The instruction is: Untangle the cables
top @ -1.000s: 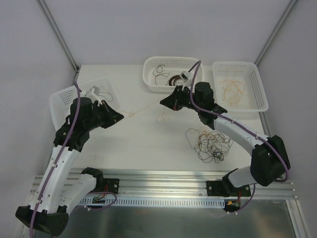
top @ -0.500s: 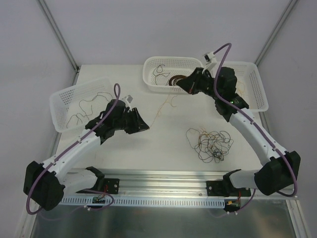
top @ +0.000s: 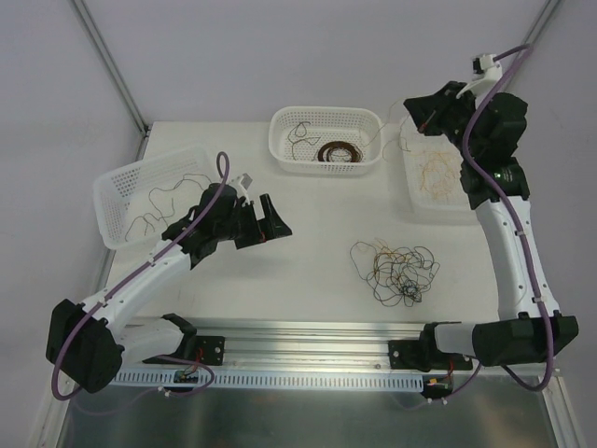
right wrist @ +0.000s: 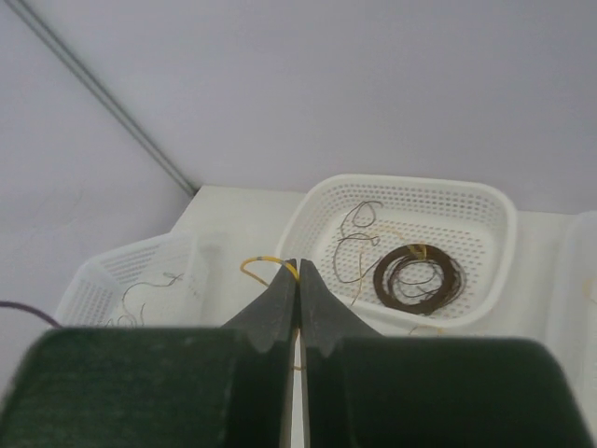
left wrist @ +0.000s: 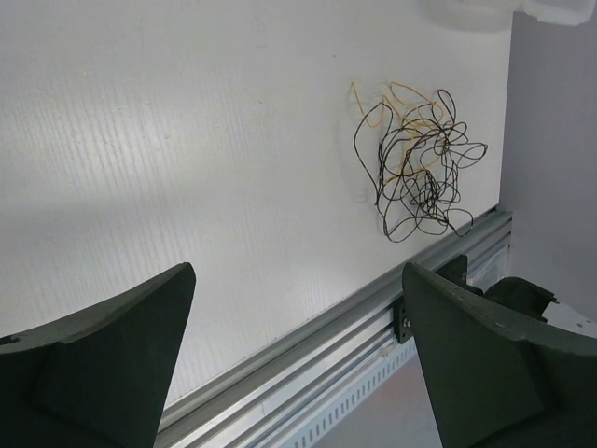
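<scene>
A loose tangle of black and yellow cables (top: 395,272) lies on the table in front of the right arm's base; the left wrist view has the tangle (left wrist: 420,173) near the table's front rail. My left gripper (top: 270,224) hovers left of centre with its jaws wide open and nothing between them (left wrist: 298,280). My right gripper (top: 411,105) is raised high by the far-left corner of the right basket (top: 485,149). It is shut (right wrist: 299,266) on a thin yellow cable (right wrist: 258,264) that loops out at the fingertips.
Three white perforated baskets stand on the table: the left basket (top: 117,182) holds dark strands, the middle basket (top: 280,140) a dark coil (top: 337,152) and loose strands, and the right one yellow strands (top: 437,174). An aluminium rail (top: 308,331) runs along the front edge.
My left gripper let go of the yellow strand, opened wide and swung toward the centre. My right arm rose and moved right, carrying the yellow cable over the right basket.
</scene>
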